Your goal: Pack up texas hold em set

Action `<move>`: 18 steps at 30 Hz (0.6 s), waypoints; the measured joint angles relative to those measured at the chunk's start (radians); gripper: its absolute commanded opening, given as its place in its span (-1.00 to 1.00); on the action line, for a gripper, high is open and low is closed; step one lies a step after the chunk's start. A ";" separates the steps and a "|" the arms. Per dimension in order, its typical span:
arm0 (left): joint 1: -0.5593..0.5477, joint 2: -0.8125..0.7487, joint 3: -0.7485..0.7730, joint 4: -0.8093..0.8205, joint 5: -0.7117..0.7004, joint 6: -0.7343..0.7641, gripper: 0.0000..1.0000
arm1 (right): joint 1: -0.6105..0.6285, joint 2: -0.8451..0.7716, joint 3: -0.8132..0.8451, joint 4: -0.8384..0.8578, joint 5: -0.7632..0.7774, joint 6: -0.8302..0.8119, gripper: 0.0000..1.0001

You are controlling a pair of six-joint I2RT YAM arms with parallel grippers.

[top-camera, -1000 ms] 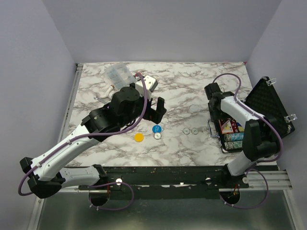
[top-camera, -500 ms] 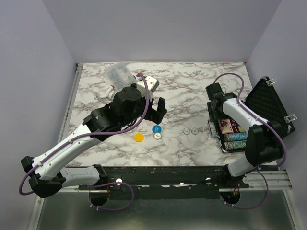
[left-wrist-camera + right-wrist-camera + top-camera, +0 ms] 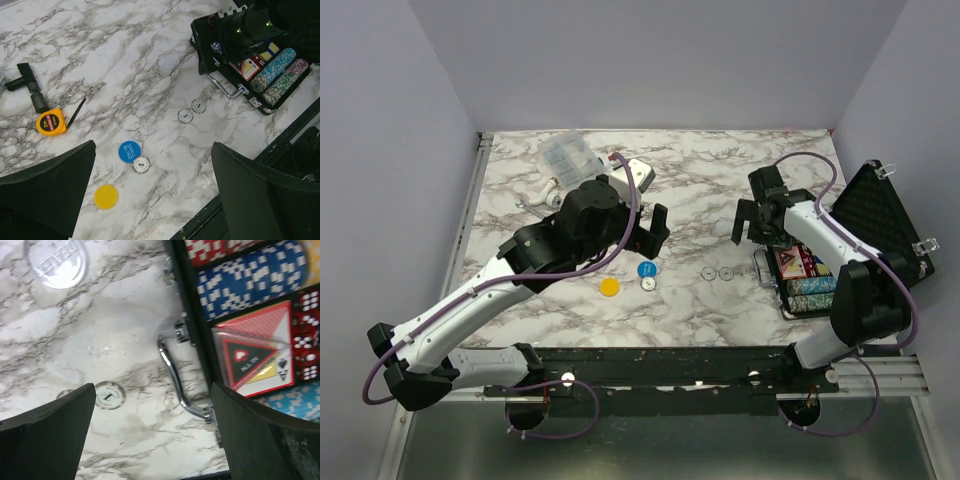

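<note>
Above the marble table (image 3: 720,170) between lilac walls (image 3: 650,60), left claw (image 3: 656,230) and right claw (image 3: 757,230) gape empty.

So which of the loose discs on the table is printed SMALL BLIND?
The blue disc; the yellow disc near it looks plain.

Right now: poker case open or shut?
Open. The briefcase lid stands swung back; chip rows and the red card box show inside.

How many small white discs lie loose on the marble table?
3. One small white disc touches the blue disc; two others lie side by side nearer the black briefcase. More may be hidden.
</note>
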 measured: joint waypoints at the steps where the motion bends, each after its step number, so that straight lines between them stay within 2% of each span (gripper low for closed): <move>1: 0.000 0.004 0.000 0.000 0.001 0.000 0.97 | 0.004 0.000 0.000 0.000 -0.010 0.008 1.00; 7: 0.000 0.024 0.000 -0.001 0.010 -0.007 0.97 | 0.098 0.021 0.001 0.000 -0.082 0.109 0.81; 18: 0.000 0.038 0.004 -0.012 0.018 -0.008 0.97 | 0.131 0.089 -0.050 0.044 -0.121 0.345 0.80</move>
